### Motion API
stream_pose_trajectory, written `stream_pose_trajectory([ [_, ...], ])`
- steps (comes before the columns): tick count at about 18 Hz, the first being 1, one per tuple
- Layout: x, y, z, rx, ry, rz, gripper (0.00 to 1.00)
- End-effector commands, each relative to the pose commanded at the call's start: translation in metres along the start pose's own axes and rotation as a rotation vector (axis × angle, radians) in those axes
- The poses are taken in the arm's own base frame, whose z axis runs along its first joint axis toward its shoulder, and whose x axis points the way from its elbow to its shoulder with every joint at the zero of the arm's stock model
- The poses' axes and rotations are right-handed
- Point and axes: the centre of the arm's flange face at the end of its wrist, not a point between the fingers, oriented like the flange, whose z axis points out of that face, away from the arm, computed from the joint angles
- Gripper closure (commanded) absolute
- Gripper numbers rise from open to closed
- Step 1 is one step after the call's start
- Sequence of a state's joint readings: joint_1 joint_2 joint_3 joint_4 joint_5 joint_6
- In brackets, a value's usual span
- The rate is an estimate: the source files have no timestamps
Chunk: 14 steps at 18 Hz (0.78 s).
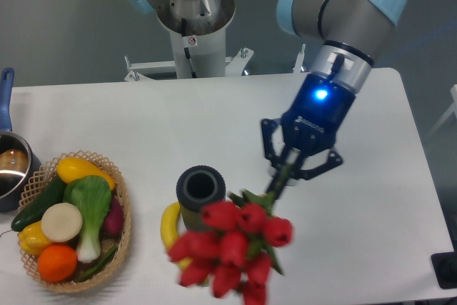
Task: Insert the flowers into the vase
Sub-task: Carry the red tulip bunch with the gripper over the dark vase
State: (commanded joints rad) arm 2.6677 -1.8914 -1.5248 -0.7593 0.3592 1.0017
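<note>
My gripper [291,167] is shut on the green stems of the flowers [232,244], a bunch of red tulips hanging heads-down below it. The buds swing low in front of the vase [201,196], a short dark grey ribbed cylinder standing upright on the white table. The gripper is tilted and sits to the right of the vase's rim. The flower heads cover the vase's lower right side and part of a banana.
A yellow banana [168,226] lies just left of the vase, partly behind the tulips. A wicker basket [121,208] of vegetables and fruit stands at the front left. A metal pot with a blue handle [7,83] sits at the left edge. The robot base [194,16] is at the back.
</note>
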Motion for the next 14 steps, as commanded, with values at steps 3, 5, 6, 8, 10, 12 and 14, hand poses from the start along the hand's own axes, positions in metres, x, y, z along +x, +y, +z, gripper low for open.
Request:
stream_pose_trajectory([
  [3, 0.006, -0.001, 0.005, 0.077, 0.059, 0.015, 0.81],
  [5, 0.008, 0.005, 0.014, 0.155, 0.116, 0.055, 0.81],
  [6, 0.011, 0.009, 0.026, 0.175, 0.144, 0.074, 0.81],
  [8, 0.014, 0.016, 0.041, 0.201, 0.175, 0.102, 0.81],
  [10, 0.017, 0.017, 0.047, 0.243, 0.204, 0.111, 0.81],
  [12, 0.022, 0.015, 0.052, 0.251, 0.217, 0.117, 0.81],
  [14, 0.026, 0.017, 0.056, 0.273, 0.235, 0.111, 0.81],
])
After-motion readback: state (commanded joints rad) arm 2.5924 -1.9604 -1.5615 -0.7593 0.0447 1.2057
